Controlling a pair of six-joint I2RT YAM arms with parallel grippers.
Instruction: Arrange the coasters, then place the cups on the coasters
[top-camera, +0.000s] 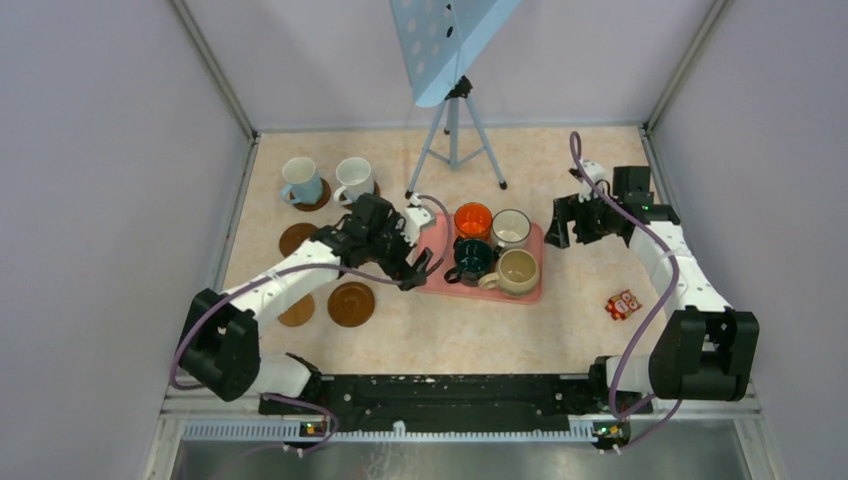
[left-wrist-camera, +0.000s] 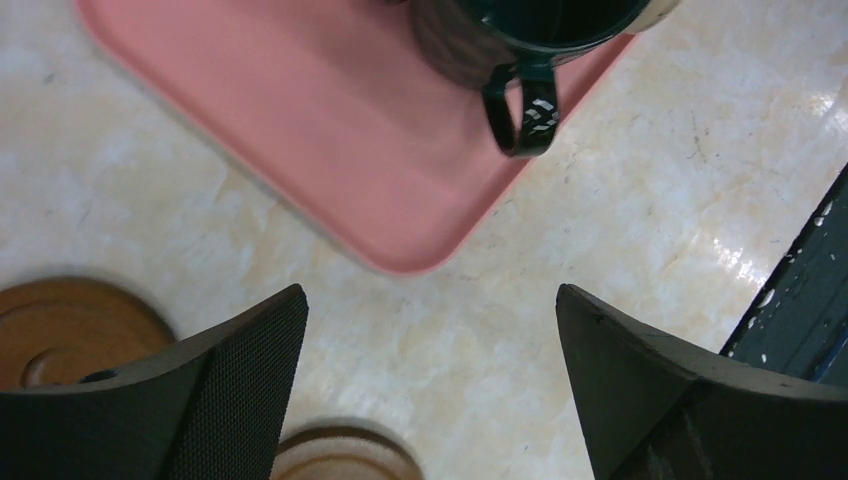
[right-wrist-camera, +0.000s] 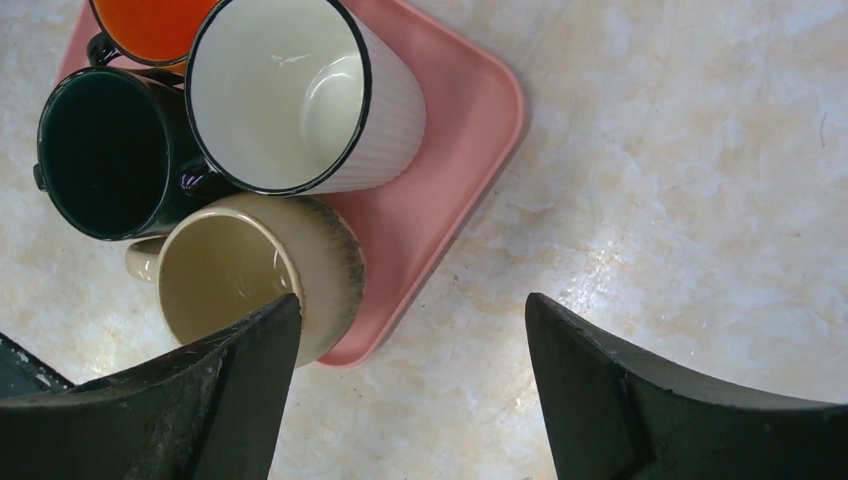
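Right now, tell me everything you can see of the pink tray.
The pink tray is a flat rectangle with rounded corners and a low rim, plastic-looking. It lies flat on the marbled table. Four mugs stand clustered on its right part: orange mug, dark-rimmed white mug, dark green mug, beige mug; its left part is bare.

We see bright, even light falling from overhead. In the top view, shadows on the table are soft and faint, and the side walls stay a flat, dim grey. The glossy tabletop throws white glare at the right of the left wrist view, and specks glint on the handle of the dark green cup. There the pink tray looks slightly soft and the fingers are dark. In the right wrist view a sheen lies inside the white cup.
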